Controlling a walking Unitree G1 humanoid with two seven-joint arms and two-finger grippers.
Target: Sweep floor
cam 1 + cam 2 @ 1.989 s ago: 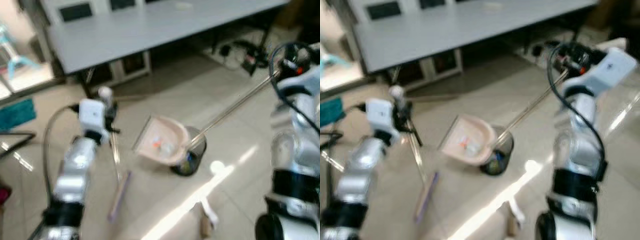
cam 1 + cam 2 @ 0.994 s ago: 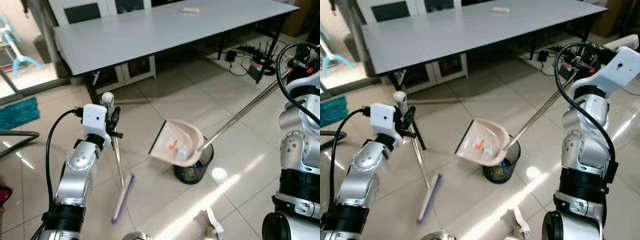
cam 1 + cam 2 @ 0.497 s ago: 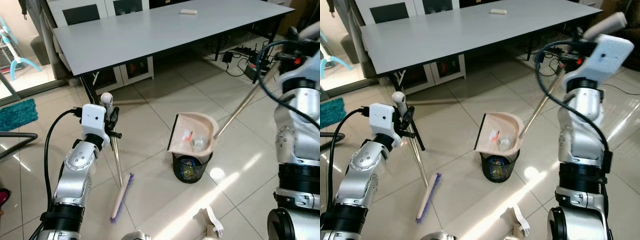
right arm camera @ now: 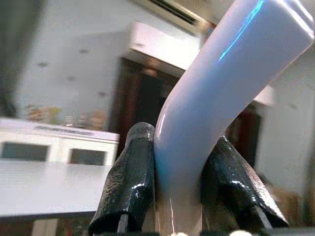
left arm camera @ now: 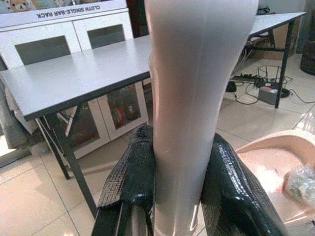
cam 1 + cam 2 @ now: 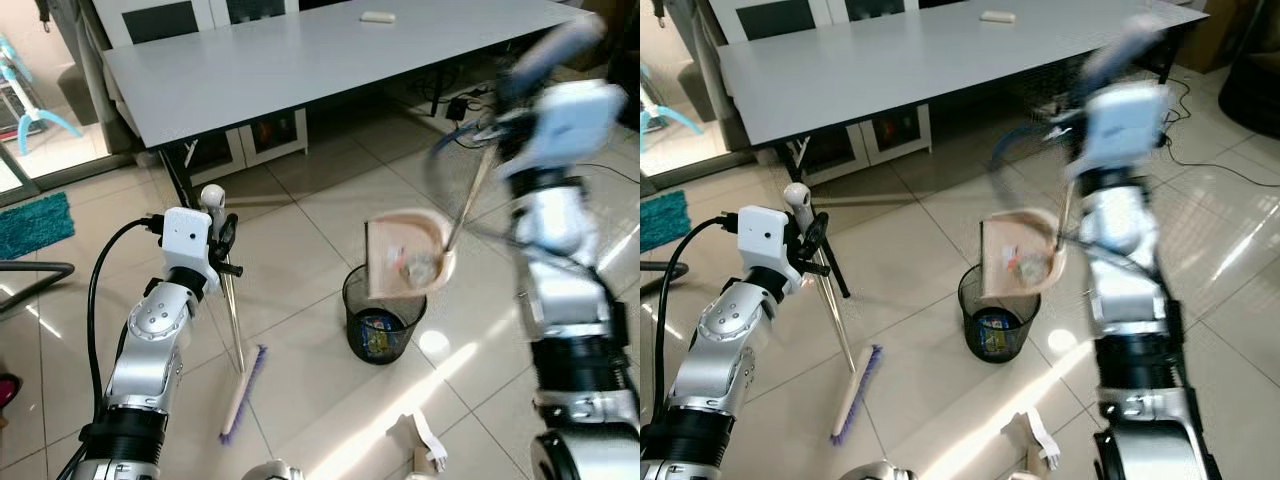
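Broom (image 6: 238, 395): head on the tiled floor (image 6: 300, 215) beside the robot's left arm, bristles down, metal shaft rising to the left gripper (image 5: 179, 196). Both black fingers (image 5: 134, 172) press against the pale handle, one on each side; the rounded handle tip stands above the grip.

Dustpan (image 6: 408, 255): pink, held tipped on edge directly above the black mesh waste bin (image 6: 378, 320). Debris, including a crumpled clear piece, sits in its lower curve. Its long handle runs up to the right gripper (image 4: 179, 196), whose fingers (image 4: 132, 177) clamp the white grip between them. Right arm blurred.

Grey table (image 6: 300, 60) behind. White scrap (image 6: 420, 445) on floor near the robot's feet.
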